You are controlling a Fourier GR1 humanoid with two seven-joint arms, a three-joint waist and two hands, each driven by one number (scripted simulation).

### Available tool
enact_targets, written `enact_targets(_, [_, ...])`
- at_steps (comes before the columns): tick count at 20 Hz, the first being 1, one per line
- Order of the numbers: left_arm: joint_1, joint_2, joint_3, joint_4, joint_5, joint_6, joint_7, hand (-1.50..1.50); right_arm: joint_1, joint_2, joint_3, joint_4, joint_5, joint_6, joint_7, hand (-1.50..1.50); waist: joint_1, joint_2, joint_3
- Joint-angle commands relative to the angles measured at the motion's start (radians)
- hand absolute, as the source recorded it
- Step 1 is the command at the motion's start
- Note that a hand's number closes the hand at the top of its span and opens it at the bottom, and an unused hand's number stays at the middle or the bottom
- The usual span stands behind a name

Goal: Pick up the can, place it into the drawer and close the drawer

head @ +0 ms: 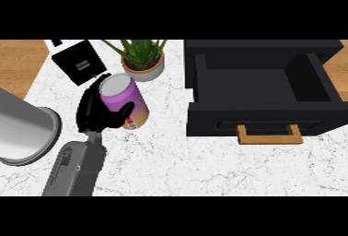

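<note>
The can (pixel 125 99) is purple with a silver top and an orange lower end, and it leans on the white marble counter left of centre. My left hand (pixel 95 113) is shut on it: the fingers wrap its left side and the thumb crosses its front. The grey forearm comes in from the lower left. The black drawer (pixel 258 87) stands pulled open at the right, nothing inside it, with its wooden handle (pixel 269 135) facing me. The can is well to the left of the drawer. My right hand does not show.
A potted green plant (pixel 142 60) stands just behind the can. A black box (pixel 78 60) sits at the back left. A large grey cylinder (pixel 24 129) fills the left edge. Bare counter (pixel 204 166) lies in front of the drawer.
</note>
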Motion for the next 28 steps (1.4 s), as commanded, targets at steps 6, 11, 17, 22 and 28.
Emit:
enact_targets(6, [-0.185, -0.012, -0.079, -0.117, -0.065, 0.198, 0.200, 1.50, -0.049, -0.038, -0.037, 0.001, -0.044, -0.024, 0.062, -1.50, -0.002, 0.003, 0.000])
enact_targets(11, [-0.212, -0.012, -0.132, -0.176, -0.099, 0.273, 0.261, 1.50, 0.029, 0.008, -0.010, -0.009, -0.014, 0.008, -0.003, -1.50, -0.006, 0.001, 0.000])
enact_targets(17, [-0.443, -0.012, -0.145, 0.025, -0.070, 0.365, 0.254, 1.50, -0.047, 0.008, 0.049, -0.009, 0.048, -0.062, 0.020, -1.50, -0.013, 0.005, 0.000])
enact_targets(22, [-0.611, -0.005, -0.108, 0.108, -0.082, 0.382, 0.337, 1.50, -0.068, 0.008, 0.047, -0.051, 0.018, -0.080, 0.073, -1.50, -0.010, 0.004, -0.001])
enact_targets(28, [-0.684, -0.012, -0.165, 0.296, 0.025, 0.440, 0.181, 1.50, -0.025, 0.008, 0.031, -0.016, -0.021, -0.016, 0.027, -1.50, -0.024, 0.006, 0.000])
